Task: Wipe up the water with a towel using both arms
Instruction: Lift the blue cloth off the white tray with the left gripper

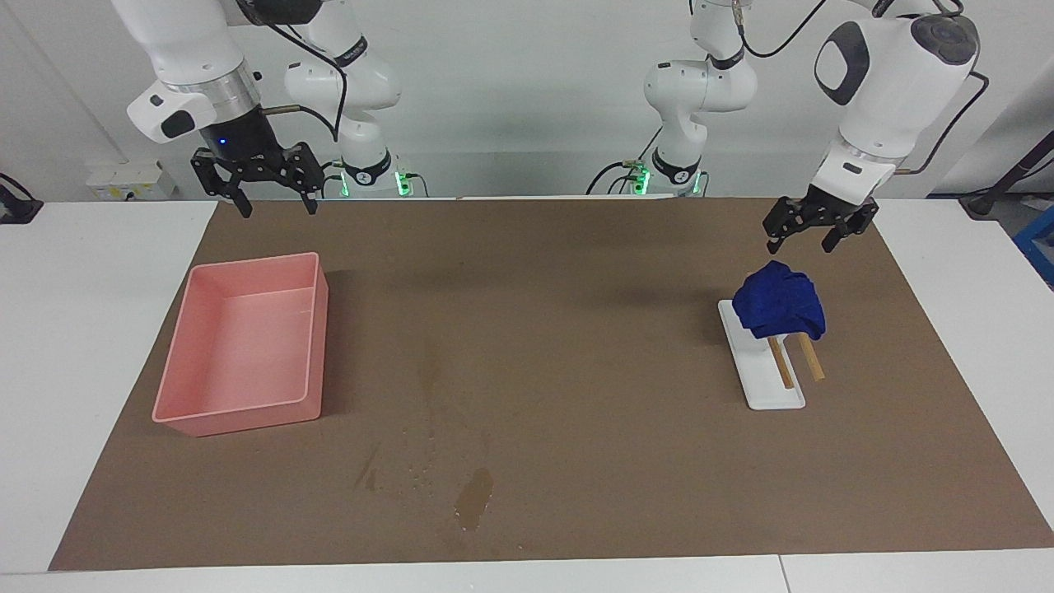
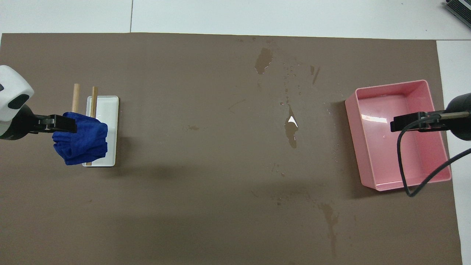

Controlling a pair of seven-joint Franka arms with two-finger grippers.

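— How much open room is there on the bench (image 1: 99, 329)?

— Plenty: the brown mat (image 1: 576, 346) lies bare between the pink tray (image 1: 239, 412) and the white stand (image 1: 774, 395). The water (image 1: 473, 500) darkens the mat by its edge farthest from the robots.

— And the towel (image 1: 778, 301)?

— Bunched on the stand's wooden pegs (image 1: 795, 362), toward the left arm's end. The left gripper (image 1: 797, 236), jaws wide and empty, hangs well above it, not touching.

— The right gripper (image 1: 274, 203)?

— Jaws wide, empty, raised high over the tray.
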